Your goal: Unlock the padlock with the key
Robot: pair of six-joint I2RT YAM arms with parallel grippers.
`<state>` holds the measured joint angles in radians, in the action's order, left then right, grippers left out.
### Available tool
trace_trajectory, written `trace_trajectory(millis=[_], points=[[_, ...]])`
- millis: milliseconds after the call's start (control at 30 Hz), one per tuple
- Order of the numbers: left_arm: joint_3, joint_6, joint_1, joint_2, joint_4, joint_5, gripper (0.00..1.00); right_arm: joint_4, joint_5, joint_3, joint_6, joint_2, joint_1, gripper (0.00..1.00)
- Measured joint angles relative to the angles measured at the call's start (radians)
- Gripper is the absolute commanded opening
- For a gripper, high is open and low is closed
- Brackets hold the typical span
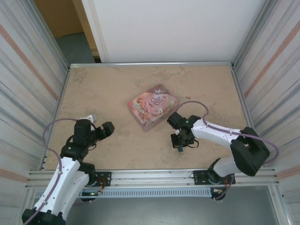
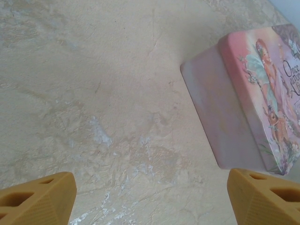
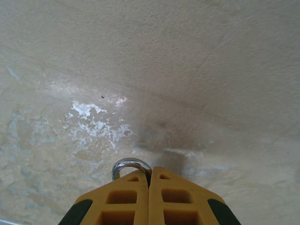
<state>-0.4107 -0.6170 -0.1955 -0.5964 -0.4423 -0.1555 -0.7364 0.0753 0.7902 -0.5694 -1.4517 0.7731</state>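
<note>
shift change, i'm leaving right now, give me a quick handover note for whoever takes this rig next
Grippers: the right pincer is shut on the padlock. The metal shackle pokes out beside the fingertips.
The left pincer is open, holds nothing and faces the pink illustrated tin.
Places: the padlock is on the near side of the tin, towards the right of the table.
Done: padlock gripped.
Left: get the key into the padlock and turn it. I can't tell whether the shackle is latched.
</note>
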Motion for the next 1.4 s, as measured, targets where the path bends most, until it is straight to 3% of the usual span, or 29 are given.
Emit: trace_trajectory(millis=[367, 867, 1400], points=[[0.000, 0.013, 0.003, -0.042, 0.001, 0.000, 0.84, 0.032, 0.034, 0.013, 0.000, -0.078, 0.000, 0.00], [-0.001, 0.019, 0.011, -0.042, 0.000, 0.000, 0.84, 0.023, 0.021, 0.019, 0.002, -0.072, 0.000, 0.32], [-0.049, 0.019, 0.013, 0.016, -0.063, 0.000, 0.85, -0.051, -0.052, 0.053, 0.029, 0.159, -0.037, 0.51]])
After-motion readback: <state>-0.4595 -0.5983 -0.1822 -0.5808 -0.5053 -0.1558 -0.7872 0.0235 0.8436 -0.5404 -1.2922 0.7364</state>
